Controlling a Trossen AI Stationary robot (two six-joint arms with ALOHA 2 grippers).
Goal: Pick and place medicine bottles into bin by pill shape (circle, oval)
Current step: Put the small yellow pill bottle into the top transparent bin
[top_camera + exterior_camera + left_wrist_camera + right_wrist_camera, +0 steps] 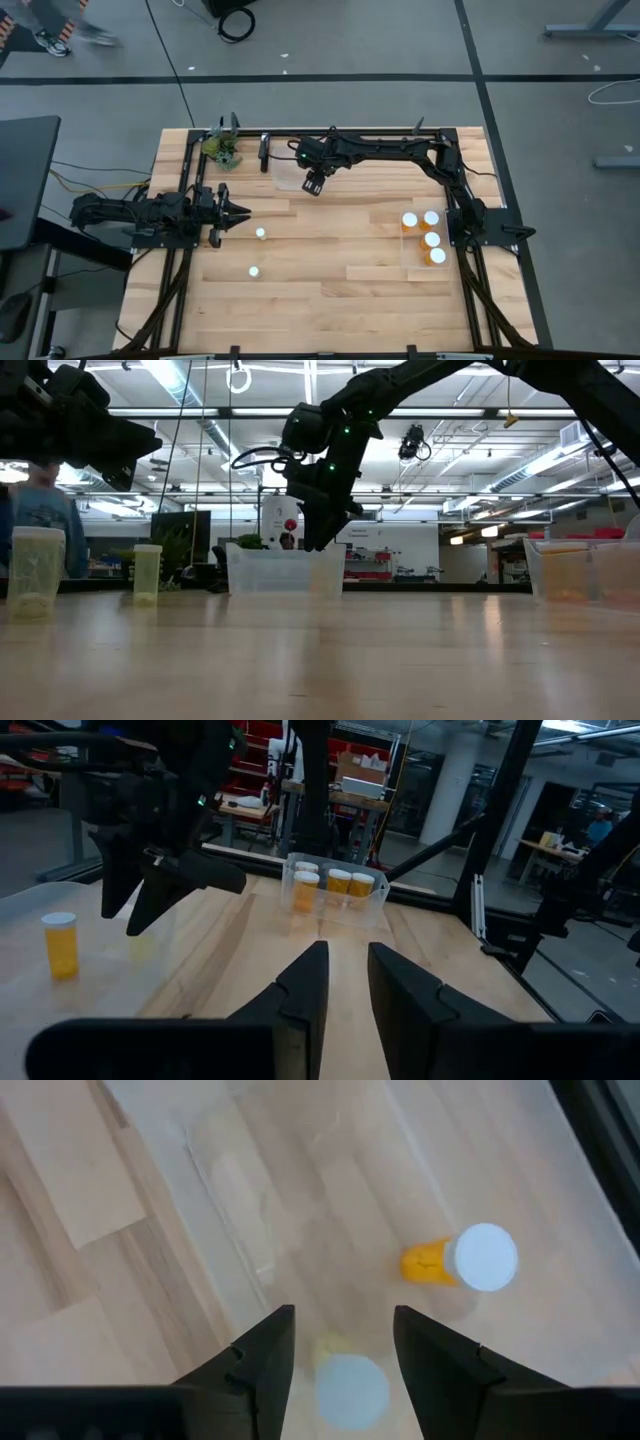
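Observation:
My right gripper (315, 186) hangs open, pointing down, over a clear bin (290, 175) at the table's far middle. In the right wrist view an amber bottle with a white cap (470, 1260) stands upright on the bin floor. A second, blurred white-capped bottle (350, 1383) shows between the spread fingers. Two more bottles (260, 233) (254, 270) stand upright on the wood left of centre. My left gripper (238, 211) is open and empty at the table's left, level, pointing right. My right gripper has the blurred bottle (350, 1383) between its open fingers, with gaps showing beside the cap. I cannot tell whether either finger touches it.
A second clear bin (420, 262) near the right edge holds several upright bottles (432, 239). A green object (222, 148) sits at the far left corner. Bare wood lies across the near half of the table. A person shows on the floor beyond the table.

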